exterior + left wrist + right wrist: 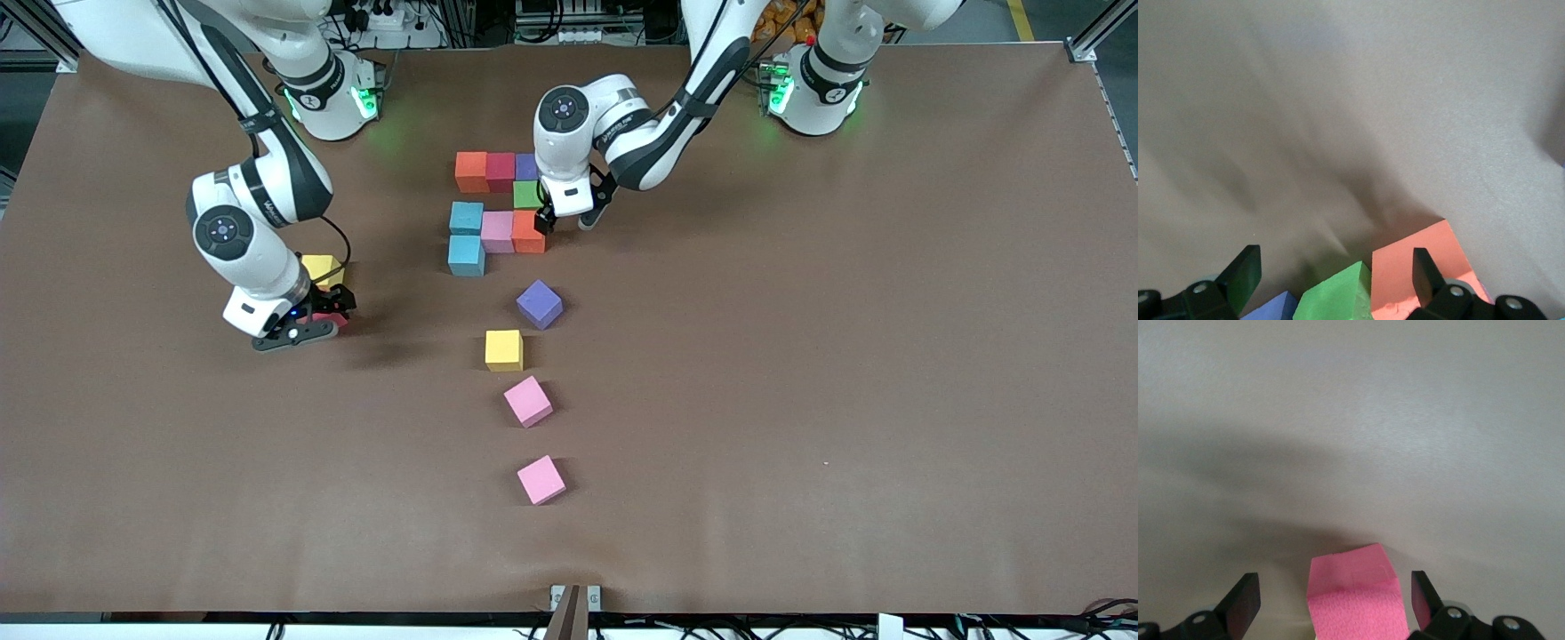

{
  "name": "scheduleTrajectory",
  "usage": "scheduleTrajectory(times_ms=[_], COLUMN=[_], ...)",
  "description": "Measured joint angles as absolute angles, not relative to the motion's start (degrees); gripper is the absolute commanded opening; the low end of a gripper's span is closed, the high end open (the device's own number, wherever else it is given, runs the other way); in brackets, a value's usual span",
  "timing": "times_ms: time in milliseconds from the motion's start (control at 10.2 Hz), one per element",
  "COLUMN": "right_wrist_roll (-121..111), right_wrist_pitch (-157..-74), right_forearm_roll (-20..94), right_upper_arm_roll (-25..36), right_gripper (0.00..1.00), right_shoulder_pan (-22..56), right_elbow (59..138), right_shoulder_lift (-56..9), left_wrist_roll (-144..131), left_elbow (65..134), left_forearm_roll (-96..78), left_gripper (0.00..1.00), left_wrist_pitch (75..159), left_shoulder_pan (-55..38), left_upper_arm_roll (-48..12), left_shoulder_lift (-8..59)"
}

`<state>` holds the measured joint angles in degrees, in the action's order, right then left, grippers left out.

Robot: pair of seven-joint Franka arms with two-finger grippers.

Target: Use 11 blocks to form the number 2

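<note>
front view: my right gripper [311,322] sits low and spread wide around a red block [334,318], beside a yellow block [320,269]; i should centre before squeezing. the number 2 [498,209] is half built mid-table. my left gripper [569,216], bent down beside the orange block [528,232], is wide open, holding nothing.

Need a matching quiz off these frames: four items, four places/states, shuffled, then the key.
1. green block
2. loose purple block
3. left gripper
4. right gripper

A. open, astride a reddish block toward the right arm's end
B. inside the built figure
C. open, low beside the built figure
D. tilted, alone, nearer the front camera than the built figure

Pairs: 1-B, 2-D, 3-C, 4-A
</note>
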<state>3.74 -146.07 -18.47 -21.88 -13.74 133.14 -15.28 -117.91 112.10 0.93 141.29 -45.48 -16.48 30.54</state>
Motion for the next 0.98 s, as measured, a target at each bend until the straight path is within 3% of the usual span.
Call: scheduleTrajectory(times_ms=[492,886,984], right_wrist_roll=[-1.8,-2.9,-2.9], right_wrist_pitch=[-147.9,-151.6,-151.7], right_forearm_roll=[-18.5,-18.5,-18.5], right_upper_arm_roll=[-21.9,-21.9,-21.9], right_gripper=[1.00,0.98,0.36], right_shoulder_pan=[-15.5,-17.1,-17.1], right_elbow=[134.8,137.1,137.3], right_shoulder_lift=[-15.3,-16.0,-16.1], left_wrist_roll=[-103.8,-100.3,-98.2], left_elbow=[111.4,103.4,101.4], left_forearm_roll=[1.0,2.1,4.0], left_gripper=[1.00,1.00,1.00], left_wrist_pitch=[141.3,141.2,141.2], left_shoulder_pan=[-35.8,-33.7,-34.6], left_upper_arm_roll=[-16.3,-16.5,-16.6], left_shoulder_lift=[29.4,30.2,32.2])
